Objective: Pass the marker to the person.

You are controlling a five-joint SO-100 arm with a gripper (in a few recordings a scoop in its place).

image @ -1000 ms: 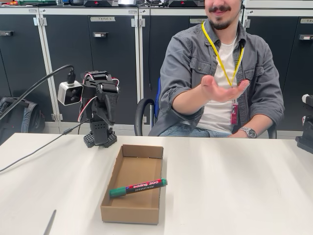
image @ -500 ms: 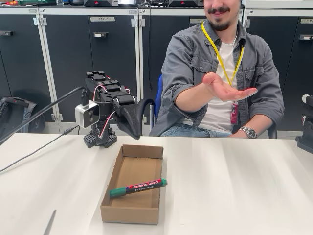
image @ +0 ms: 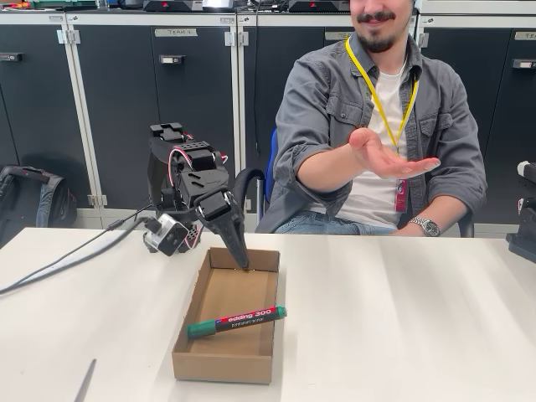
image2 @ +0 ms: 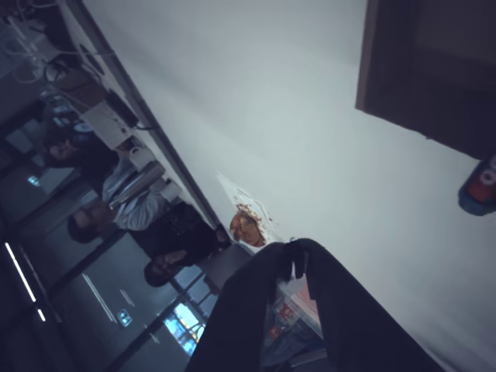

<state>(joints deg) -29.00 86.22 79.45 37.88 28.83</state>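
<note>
The marker (image: 236, 320), green at cap and end with a red-and-white label, lies crosswise on the walls of an open cardboard box (image: 201, 295). My black gripper (image: 242, 261) points down at the box's far end, well behind the marker, its fingers pressed together with nothing between them. In the wrist view the fingertips (image2: 288, 249) meet, the box (image2: 430, 70) is at the top right, and a piece of the marker (image2: 480, 186) shows at the right edge. The person (image: 335, 109) sits behind the table with an open palm (image: 387, 157) held out, face up, above the far edge.
A cable (image: 59, 261) runs from the arm across the left of the white table (image: 402, 318). A thin dark object (image: 85, 382) lies at the front left edge. A black device (image: 524, 226) stands at the right edge. Dark cabinets (image: 117, 100) stand behind.
The arm has swung forward and down from an upright pose, bringing the gripper tip to the box's far end. The marker has not moved; the person's palm stays out.
</note>
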